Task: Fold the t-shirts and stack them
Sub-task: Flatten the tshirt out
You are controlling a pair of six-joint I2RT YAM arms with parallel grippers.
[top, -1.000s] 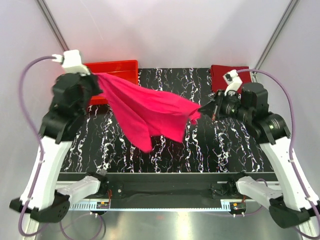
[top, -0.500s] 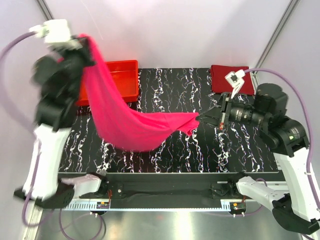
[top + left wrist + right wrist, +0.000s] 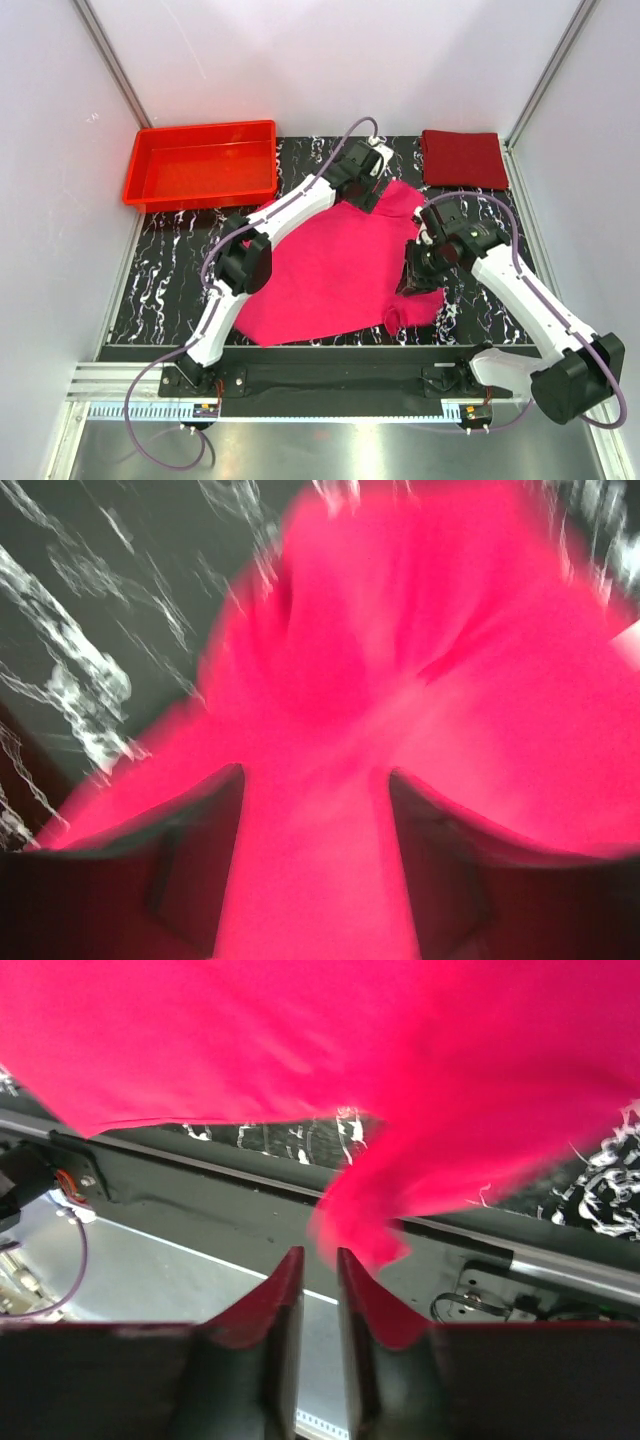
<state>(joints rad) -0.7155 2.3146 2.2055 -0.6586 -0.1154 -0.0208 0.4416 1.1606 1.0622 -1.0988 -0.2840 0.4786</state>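
Note:
The magenta-pink t-shirt (image 3: pixel 335 270) lies spread on the black marbled table (image 3: pixel 175 265). My left gripper (image 3: pixel 370 192) hovers at its far edge with its jaws wide open. In the left wrist view the blurred pink t-shirt (image 3: pixel 400 660) fills the space under and between those fingers (image 3: pixel 200 860). My right gripper (image 3: pixel 412 280) is at the shirt's right side, over a sleeve. In the right wrist view its jaws (image 3: pixel 318 1255) stand a narrow gap apart with nothing between them, and a loose pink flap (image 3: pixel 365 1225) hangs just past the tips. The dark maroon t-shirt (image 3: pixel 460 158) lies folded at the back right.
A red plastic tray (image 3: pixel 200 165) sits at the back left corner. The black front rail (image 3: pixel 330 368) runs along the near table edge, close below the pink shirt's hem. White walls close in both sides.
Both arms swung down from holding the pink shirt stretched in the air. The shirt now lies on the table, and both grippers have let go.

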